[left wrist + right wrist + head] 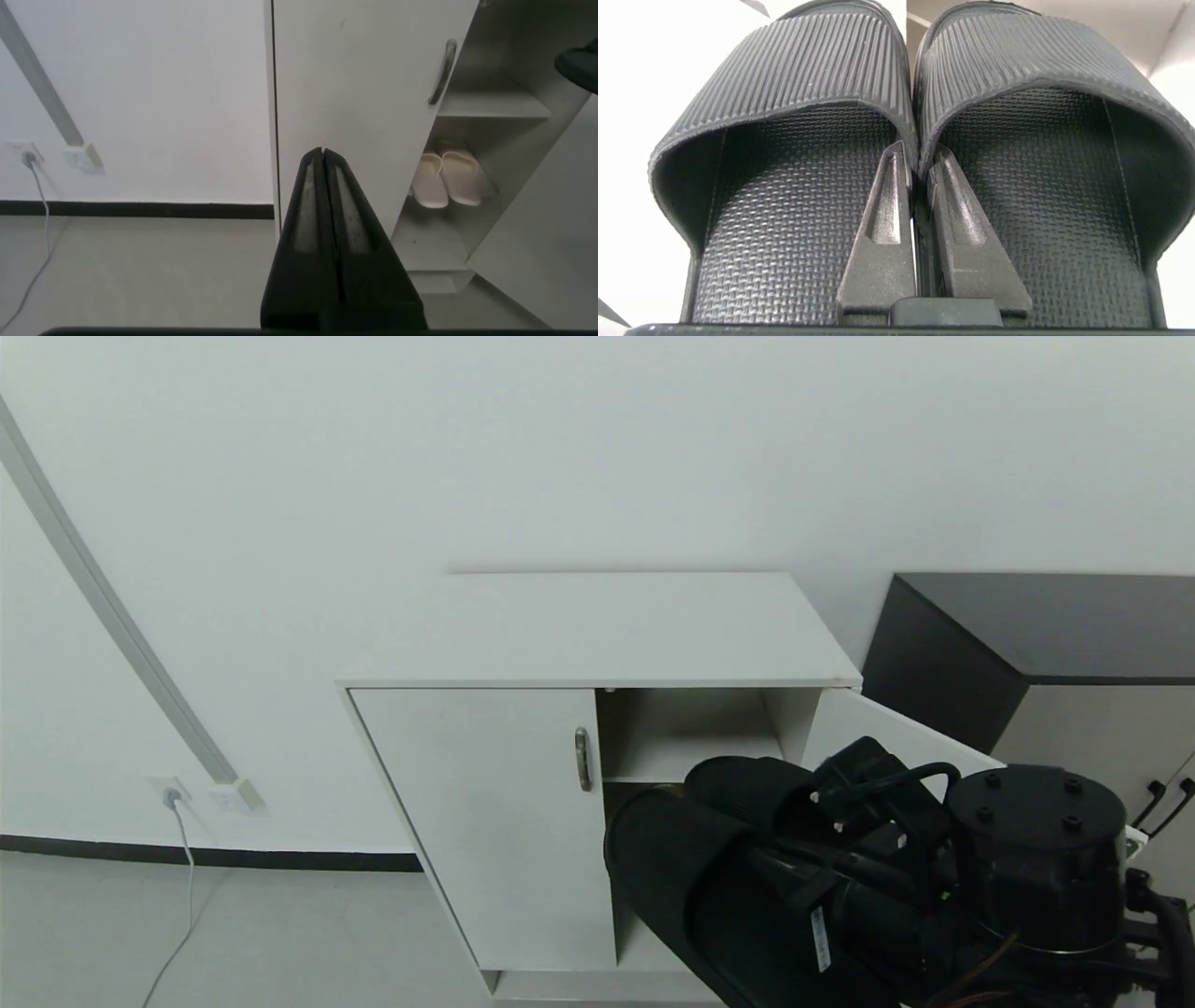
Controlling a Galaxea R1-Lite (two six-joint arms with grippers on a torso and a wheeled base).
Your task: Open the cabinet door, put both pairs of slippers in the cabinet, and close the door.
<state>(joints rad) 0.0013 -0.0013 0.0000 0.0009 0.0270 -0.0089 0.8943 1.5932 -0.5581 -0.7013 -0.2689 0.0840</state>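
Cabinet (607,625): a white two-door unit against the far wall, with a dark cabinet (1027,635) standing to its right. The left door (476,821) is shut, and its metal handle (583,759) sits on the edge next to the opening. The right door (896,737) is swung open towards the near right, which exposes the right half and an inner shelf (691,765).

Black slippers (672,859): the pair is held side by side in the air, just in front of the open right half and not yet inside it. The right gripper (918,159) is clamped on them. One finger lies inside each slipper, and the two adjoining inner walls are pinched between the fingers.

White slippers (448,179): this pair rests inside the cabinet on a lower shelf, above the bottom board, with the two slippers touching each other.

Left gripper (323,159): the fingers are pressed together with nothing between them. It is to the left, facing the shut left door.

Step in hand, as judged: the door is open and one pair is stowed, so the second pair is being delivered.

Next move, as judged:
1. Carry the black pair forward through the opening, clear of the left door's edge and the shelf front.
2. Set it down flat on the shelf or beside the white pair.
3. Spread the fingers and draw the arm back.
4. Push the right door shut.
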